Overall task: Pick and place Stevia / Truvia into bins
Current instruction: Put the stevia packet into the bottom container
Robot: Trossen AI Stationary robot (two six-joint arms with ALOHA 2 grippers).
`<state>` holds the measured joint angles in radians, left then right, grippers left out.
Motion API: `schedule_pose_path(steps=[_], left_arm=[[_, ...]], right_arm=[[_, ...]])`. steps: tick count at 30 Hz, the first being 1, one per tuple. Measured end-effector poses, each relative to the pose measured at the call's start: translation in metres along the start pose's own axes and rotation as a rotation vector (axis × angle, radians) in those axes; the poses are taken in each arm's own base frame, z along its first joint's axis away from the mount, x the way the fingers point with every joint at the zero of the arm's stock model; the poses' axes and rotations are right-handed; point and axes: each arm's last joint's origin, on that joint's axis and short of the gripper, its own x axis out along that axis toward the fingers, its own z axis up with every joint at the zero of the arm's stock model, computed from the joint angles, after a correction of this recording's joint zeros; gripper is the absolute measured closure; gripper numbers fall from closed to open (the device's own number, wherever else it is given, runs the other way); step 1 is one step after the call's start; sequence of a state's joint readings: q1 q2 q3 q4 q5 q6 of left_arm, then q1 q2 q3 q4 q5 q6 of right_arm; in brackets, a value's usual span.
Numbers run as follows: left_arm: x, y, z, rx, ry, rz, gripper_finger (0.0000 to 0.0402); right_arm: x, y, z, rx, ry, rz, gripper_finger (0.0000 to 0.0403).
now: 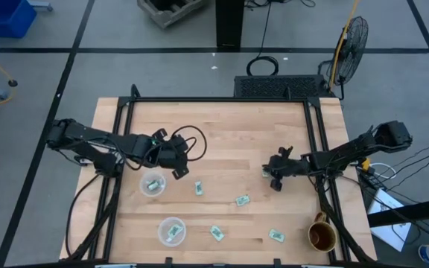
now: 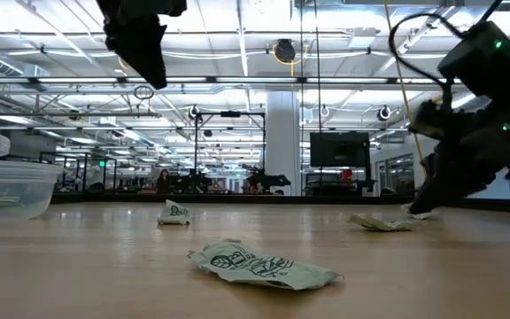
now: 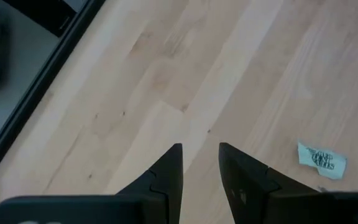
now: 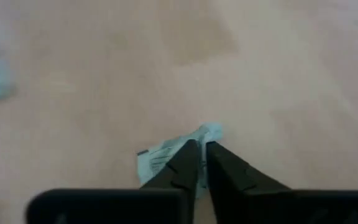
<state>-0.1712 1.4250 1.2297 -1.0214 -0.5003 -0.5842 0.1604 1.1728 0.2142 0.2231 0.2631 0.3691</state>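
Observation:
Pale green-white Stevia sachets lie flat on the wooden table: one [image 1: 198, 188] near the left arm, others [image 1: 242, 199], [image 1: 216, 233], [image 1: 276, 236] toward the near edge. Two clear cups [image 1: 153, 184], [image 1: 172, 231] each hold sachets. My left gripper [image 1: 176, 161] hangs open and empty above the table, just beyond the farther cup; its wrist view shows bare wood and one sachet [image 3: 321, 160]. My right gripper [image 1: 273, 177] is down at the table, right of centre, shut on a crumpled sachet [image 4: 160, 158]. My right gripper pinches a crumpled sachet between its two fingertips [image 4: 188, 158], coming from above at a slant. One bunched end [image 4: 211, 130] pokes out past the tips and the rest spreads to one side. In the low view the sachet [image 2: 413, 213] sits at table level under the fingers.
A brown-gold mug [image 1: 321, 236] stands near the table's near right corner. Black frame rails [image 1: 320, 141] run along the table's left, right and far sides. Open wood lies between the two arms at the table's middle and far part.

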Motion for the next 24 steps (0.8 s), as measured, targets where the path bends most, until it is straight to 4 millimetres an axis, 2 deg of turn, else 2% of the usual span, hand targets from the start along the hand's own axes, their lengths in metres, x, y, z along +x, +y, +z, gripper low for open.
schedule_pose_path(steps=[2, 5, 10, 14, 19, 24], left_arm=[[0.001, -0.001, 0.004, -0.026, -0.03, -0.019, 0.0291], [0.004, -0.006, 0.009, -0.07, -0.092, -0.076, 0.0291], [0.013, -0.02, 0.016, 0.001, -0.201, -0.227, 0.0291], [0.024, -0.031, 0.019, 0.074, -0.29, -0.325, 0.0291], [0.039, -0.042, 0.023, 0.084, -0.385, -0.355, 0.0291], [0.046, -0.049, 0.034, 0.05, -0.474, -0.386, 0.0291]], right_arm=[[-0.001, 0.004, 0.008, -0.024, -0.074, 0.064, 0.0397], [-0.003, 0.009, 0.022, -0.045, -0.207, 0.118, 0.0397], [-0.008, 0.015, 0.04, -0.081, -0.369, 0.151, 0.0401], [-0.013, 0.022, 0.065, -0.13, -0.454, 0.15, 0.0402], [-0.019, 0.033, 0.097, -0.203, -0.541, 0.141, 0.0402], [-0.008, 0.045, 0.117, -0.268, -0.542, 0.148, 0.0402]])
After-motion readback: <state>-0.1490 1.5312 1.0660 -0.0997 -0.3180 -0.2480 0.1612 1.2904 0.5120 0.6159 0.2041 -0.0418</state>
